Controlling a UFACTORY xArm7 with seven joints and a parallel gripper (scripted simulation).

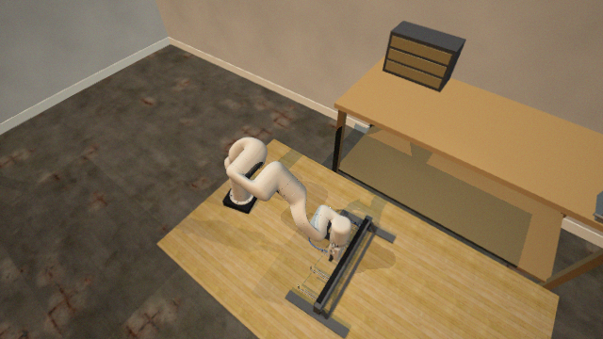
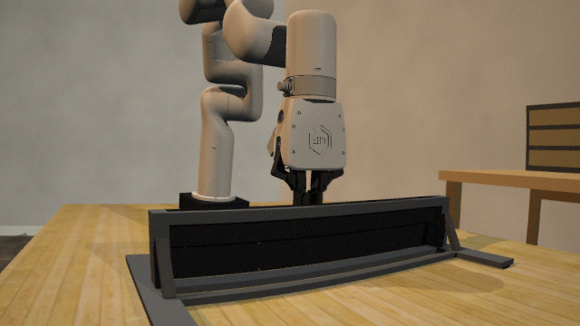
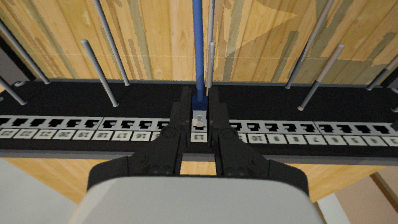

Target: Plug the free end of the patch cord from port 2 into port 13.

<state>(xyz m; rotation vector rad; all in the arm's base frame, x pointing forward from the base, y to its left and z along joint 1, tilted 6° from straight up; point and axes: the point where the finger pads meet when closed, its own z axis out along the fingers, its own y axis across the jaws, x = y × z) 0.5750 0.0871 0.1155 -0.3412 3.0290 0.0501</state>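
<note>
In the wrist view my gripper (image 3: 199,99) is shut on the blue plug (image 3: 199,111) of the patch cord (image 3: 198,47). The plug sits at the row of ports (image 3: 200,125) on the black rack panel (image 3: 200,117), near the middle of the row, above a white number plate (image 3: 199,136). The blue cord runs straight away from the plug across the table. How deep the plug sits I cannot tell. In the exterior view my gripper (image 2: 310,196) points down just behind the top rail of the rack (image 2: 299,240). In the top view it (image 1: 333,251) is at the rack's (image 1: 343,268) near face.
Grey cable-guide rods (image 3: 100,72) stick out of the rack on both sides of the cord. The rack's flat feet (image 1: 317,313) lie on the wooden table. A second table with a small drawer unit (image 1: 424,54) stands behind.
</note>
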